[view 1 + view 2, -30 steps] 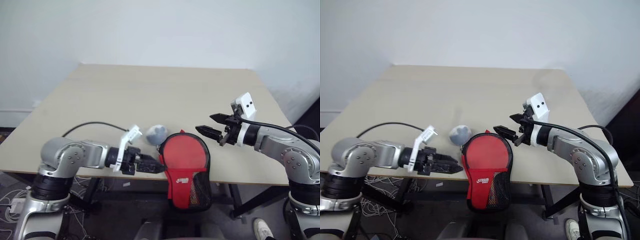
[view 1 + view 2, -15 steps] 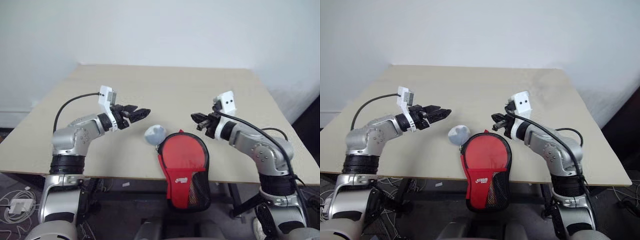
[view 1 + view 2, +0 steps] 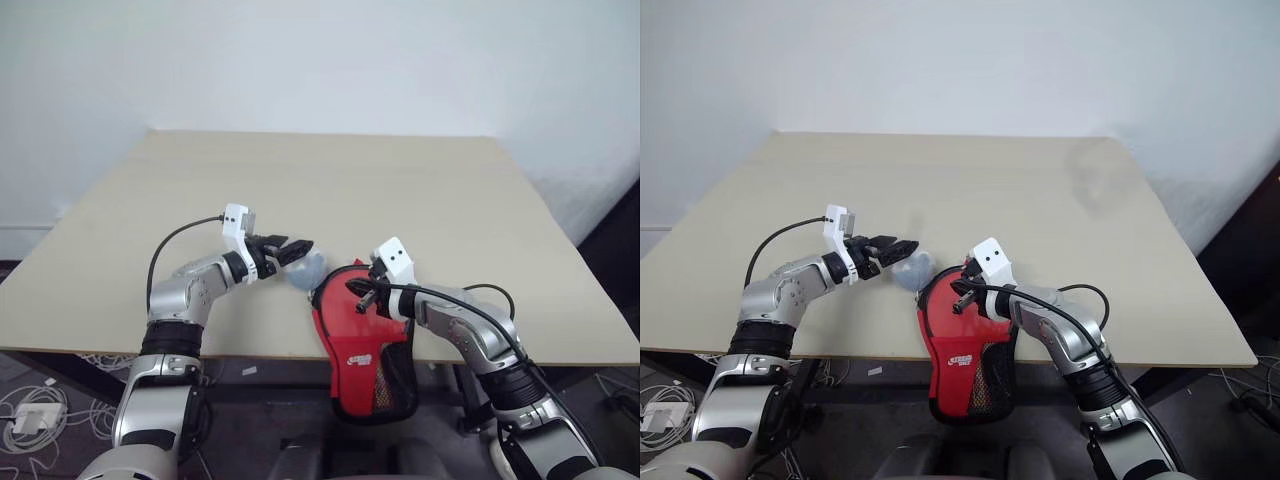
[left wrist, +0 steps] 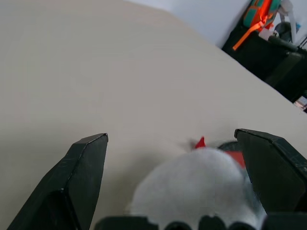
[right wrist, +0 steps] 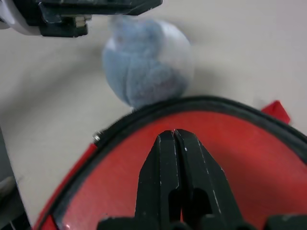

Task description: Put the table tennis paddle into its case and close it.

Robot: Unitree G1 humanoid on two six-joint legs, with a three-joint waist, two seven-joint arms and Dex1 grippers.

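The case (image 3: 362, 320) lies at the near edge of the desk (image 3: 320, 190), round end on the desktop and narrow mesh end hanging over the edge toward the robot. Its clear red side faces up, with a white logo low on it and black trim around the rim. Through that side the round part reads red; whether the paddle is inside cannot be told from these views.

The right pincer (image 3: 352, 289) sits over the round end of the case with its two black fingers (image 5: 175, 158) pressed together, gripping nothing. In the right wrist view the tips point at the red face just inside the black rim; contact with the surface cannot be judged.

A small grey-white fluffy ball (image 3: 308, 268) rests on the desk just beside the case's round end, on the robot's left. The left pincer (image 3: 293, 248) is at this ball with its fingers wide apart; in the left wrist view the ball sits between them, touching neither. A small red tab (image 5: 277, 111) sticks out at the case's rim beside the ball.
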